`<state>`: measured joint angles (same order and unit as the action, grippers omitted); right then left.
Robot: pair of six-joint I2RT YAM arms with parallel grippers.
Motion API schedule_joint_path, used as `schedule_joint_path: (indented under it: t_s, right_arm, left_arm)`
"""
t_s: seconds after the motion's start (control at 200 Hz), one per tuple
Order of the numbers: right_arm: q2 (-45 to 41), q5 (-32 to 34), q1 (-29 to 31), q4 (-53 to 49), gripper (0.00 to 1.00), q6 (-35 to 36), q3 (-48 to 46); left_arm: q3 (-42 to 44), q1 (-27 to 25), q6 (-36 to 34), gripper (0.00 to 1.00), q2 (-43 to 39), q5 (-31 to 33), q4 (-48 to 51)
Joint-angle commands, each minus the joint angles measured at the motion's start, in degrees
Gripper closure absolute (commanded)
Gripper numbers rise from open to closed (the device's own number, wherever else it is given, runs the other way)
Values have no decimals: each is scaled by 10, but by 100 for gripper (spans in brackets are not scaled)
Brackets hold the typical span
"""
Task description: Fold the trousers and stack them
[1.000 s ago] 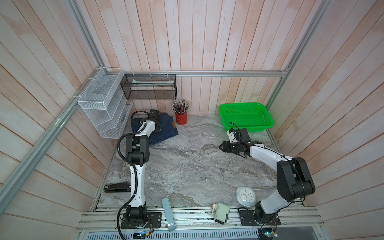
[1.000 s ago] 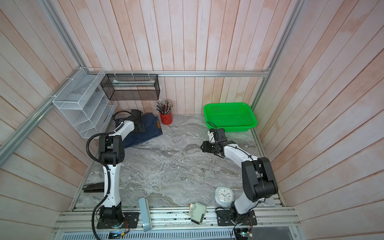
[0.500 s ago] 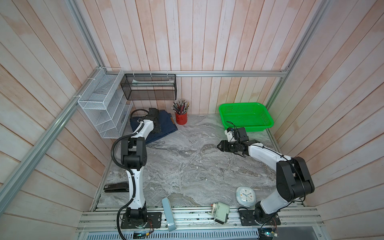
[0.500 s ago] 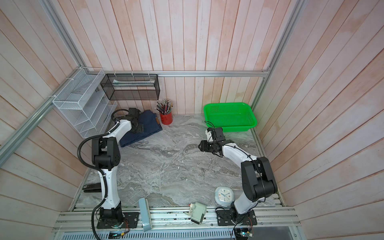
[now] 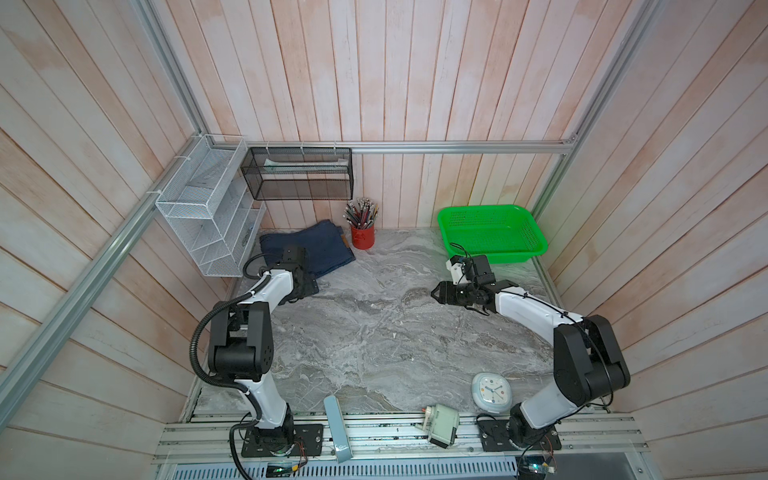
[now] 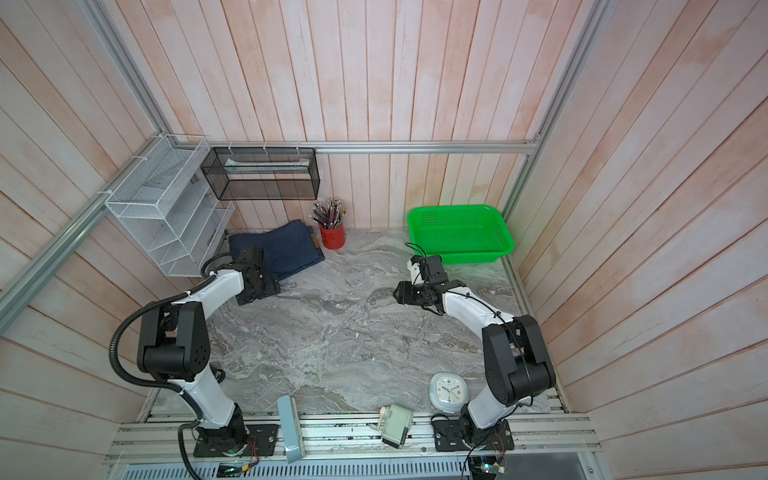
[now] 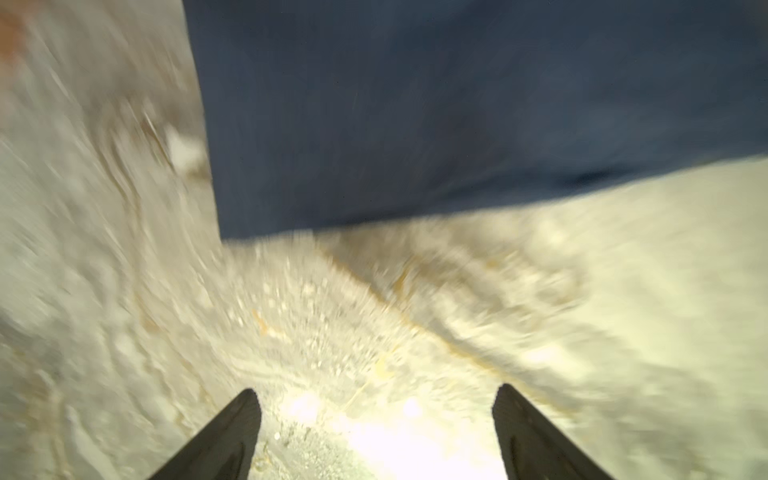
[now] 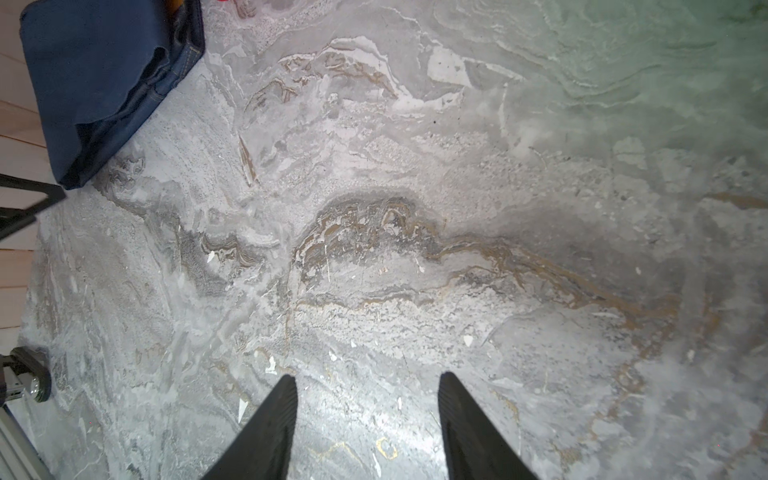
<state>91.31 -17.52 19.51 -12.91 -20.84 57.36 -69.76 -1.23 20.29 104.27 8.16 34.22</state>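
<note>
Since one second ago, the left pincer [image 7: 376, 390] has retreated off the folded trousers [image 5: 320, 249], which lie in the far left corner of the worktop [image 5: 374, 332]. Both it and the right pincer [image 8: 368, 376] stand apart, empty. With nothing pressing it, the stiff denim may spring open

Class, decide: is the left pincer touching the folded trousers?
Apart. The left wrist view shows bare marble between the open left pincer and the trousers.

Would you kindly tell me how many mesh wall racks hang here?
2: a white wire rack on the left wall, and a black mesh shelf on the back wall. None seems hidden.
</note>
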Motion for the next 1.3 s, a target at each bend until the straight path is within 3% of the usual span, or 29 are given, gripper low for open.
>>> schedule_joint_path:
  t_s: [0.0,0.28,0.54,0.725,0.95,1.135,1.215,1.295]
  right_arm:
    - [-16,-3,4,-2,44,-3,-10]
    - [-20,-2,4,-5,44,-5,-11]
    - [-15,-2,5,-11,44,-4,-1]
    - [-30,-1,5,1,44,-2,-3]
    - [-138,41,7,152,41,37,-90]
    - [-263,152,11,341,37,117,-214]
    - [-307,206,11,425,35,154,-266]
    - [-335,271,7,486,33,179,-306]
  left_arm:
    - [-1,5,13,10,19,-13,-35]
    - [-46,48,0,10,91,8,-54]
    - [-148,81,-25,10,172,2,-29]
    - [-178,82,-27,10,150,-9,-20]
    - [-69,-2,-42,8,-40,-9,-63]
    - [90,-88,-21,8,-278,-4,-127]
    - [184,-96,2,7,-399,-11,-180]
    - [273,-95,16,4,-507,35,-233]
